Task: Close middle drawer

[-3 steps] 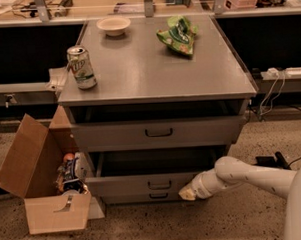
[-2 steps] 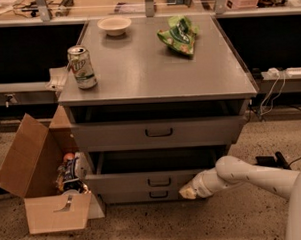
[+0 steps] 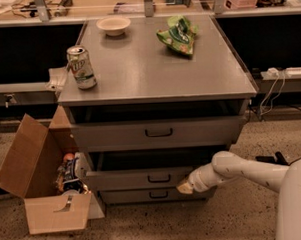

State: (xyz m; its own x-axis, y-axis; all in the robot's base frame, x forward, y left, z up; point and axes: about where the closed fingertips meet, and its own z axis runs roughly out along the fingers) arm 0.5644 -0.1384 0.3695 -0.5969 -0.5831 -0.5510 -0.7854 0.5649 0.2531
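The middle drawer (image 3: 143,178) is a low grey front panel with a small dark bar handle (image 3: 159,178). It stands a little way out of the grey cabinet, with a dark gap above it. My gripper (image 3: 185,187) is at the end of the white arm (image 3: 232,169), which reaches in from the right. Its tip is against the right part of the middle drawer's front, at its lower edge. The top drawer (image 3: 158,133), with a taller panel, also stands out a little. The bottom drawer (image 3: 159,194) sits just below my gripper.
On the cabinet top (image 3: 153,67) stand a soda can (image 3: 81,67), a white bowl (image 3: 113,25) and a green chip bag (image 3: 179,35). An open cardboard box (image 3: 46,189) with items sits on the floor at the left. Cables and a power strip (image 3: 283,73) lie at the right.
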